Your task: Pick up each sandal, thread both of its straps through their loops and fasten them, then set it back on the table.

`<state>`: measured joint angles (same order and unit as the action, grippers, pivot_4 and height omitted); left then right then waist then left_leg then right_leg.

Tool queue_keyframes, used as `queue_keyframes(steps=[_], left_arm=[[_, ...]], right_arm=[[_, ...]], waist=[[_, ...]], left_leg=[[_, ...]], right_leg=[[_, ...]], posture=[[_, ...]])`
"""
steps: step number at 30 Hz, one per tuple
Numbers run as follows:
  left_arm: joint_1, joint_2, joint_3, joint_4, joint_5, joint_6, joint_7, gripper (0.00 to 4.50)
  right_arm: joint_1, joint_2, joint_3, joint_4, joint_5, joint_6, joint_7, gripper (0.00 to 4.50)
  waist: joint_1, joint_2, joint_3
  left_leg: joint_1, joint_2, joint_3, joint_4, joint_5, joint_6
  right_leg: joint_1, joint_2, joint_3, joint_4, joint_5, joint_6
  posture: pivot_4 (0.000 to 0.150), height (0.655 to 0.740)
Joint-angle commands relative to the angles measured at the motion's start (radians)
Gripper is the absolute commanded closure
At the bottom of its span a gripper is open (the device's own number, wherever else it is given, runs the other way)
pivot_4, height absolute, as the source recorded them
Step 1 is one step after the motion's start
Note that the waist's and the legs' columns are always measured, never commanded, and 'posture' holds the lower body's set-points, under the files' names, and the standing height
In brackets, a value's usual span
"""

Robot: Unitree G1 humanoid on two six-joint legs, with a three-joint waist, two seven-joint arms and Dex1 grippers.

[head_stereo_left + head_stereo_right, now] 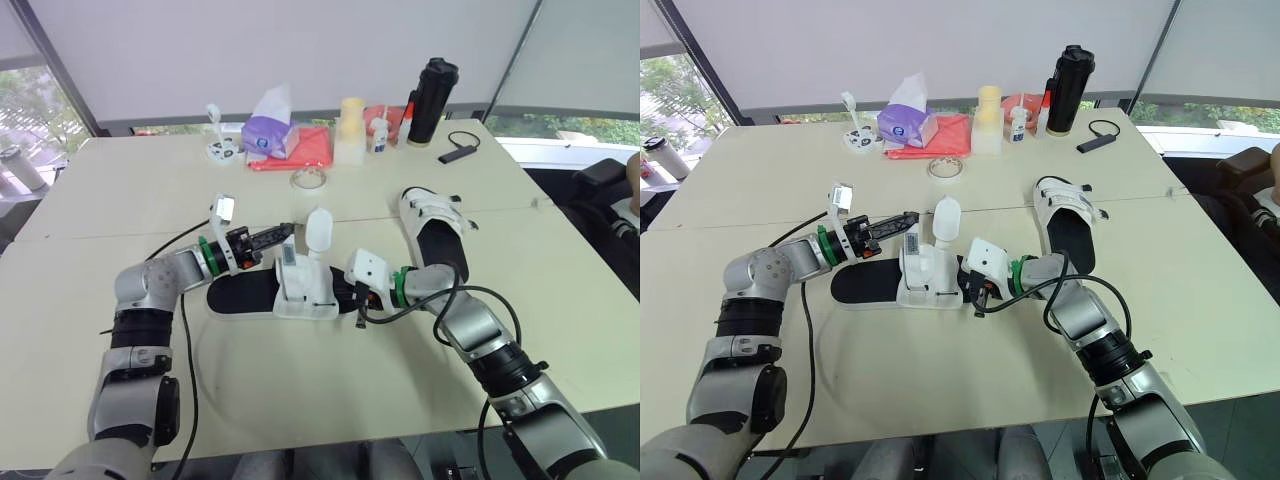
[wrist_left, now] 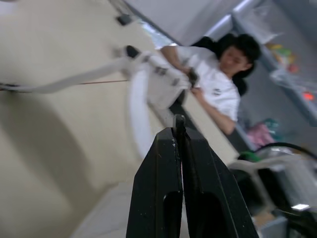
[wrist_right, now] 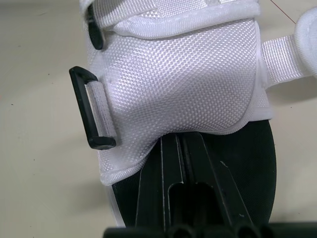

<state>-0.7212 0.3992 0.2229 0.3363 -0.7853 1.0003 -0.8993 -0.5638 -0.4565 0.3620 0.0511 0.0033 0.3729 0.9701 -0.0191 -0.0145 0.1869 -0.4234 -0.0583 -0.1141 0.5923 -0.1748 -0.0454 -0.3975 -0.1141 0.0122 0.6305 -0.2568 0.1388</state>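
One white-strapped sandal with a black sole (image 1: 290, 292) lies mid-table, one strap (image 1: 318, 230) standing upright. My left gripper (image 1: 290, 233) is shut, its tips above the sandal's upper near that strap. In the left wrist view the fingers (image 2: 171, 163) are pressed together with a white strap curving behind them; whether they pinch it is unclear. My right gripper (image 3: 185, 141) is shut and lies on the black sole, its tips tucked under the white upper (image 3: 188, 74) beside a black loop (image 3: 89, 109). The second sandal (image 1: 435, 230) rests to the right.
Along the far edge stand a tissue box (image 1: 268, 133), red cloth (image 1: 310, 150), pale container (image 1: 350, 130), small bottle (image 1: 380, 132), black flask (image 1: 432, 100) and a black device with cable (image 1: 455, 152). A tape roll (image 1: 310, 180) lies mid-table. A person (image 2: 218, 74) sits by the table's right.
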Motion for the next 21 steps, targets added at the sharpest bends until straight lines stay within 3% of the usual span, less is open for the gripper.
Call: queue_keyframes(steps=[1,11,21], left_arm=[[-0.032,0.018,0.040,-0.090,-0.110,0.070,-0.059,4.46],[-0.034,-0.007,0.017,-0.104,-0.116,0.033,-0.074,4.46],[-0.069,-0.049,-0.024,0.073,0.010,-0.138,-0.086,4.46]], right_arm=[[0.023,-0.011,0.033,0.027,-0.028,0.025,0.003,4.50],[0.025,-0.012,0.031,0.024,-0.028,0.025,0.001,4.50],[0.020,-0.009,0.031,0.029,-0.028,0.026,-0.001,4.50]], waist=[[0.000,0.000,0.000],[0.001,0.000,0.000],[0.002,0.000,0.000]], left_leg=[[0.000,0.000,0.000,0.000,0.000,0.000],[0.000,0.000,0.000,0.000,0.000,0.000],[0.000,0.000,0.000,0.000,0.000,-0.001]], right_leg=[[0.000,0.000,0.000,0.000,0.000,0.000],[0.000,0.000,0.000,0.000,0.000,0.000],[0.000,0.000,0.000,0.000,0.000,0.000]], posture=[[0.150,0.7400],[0.150,0.7400],[0.150,0.7400]])
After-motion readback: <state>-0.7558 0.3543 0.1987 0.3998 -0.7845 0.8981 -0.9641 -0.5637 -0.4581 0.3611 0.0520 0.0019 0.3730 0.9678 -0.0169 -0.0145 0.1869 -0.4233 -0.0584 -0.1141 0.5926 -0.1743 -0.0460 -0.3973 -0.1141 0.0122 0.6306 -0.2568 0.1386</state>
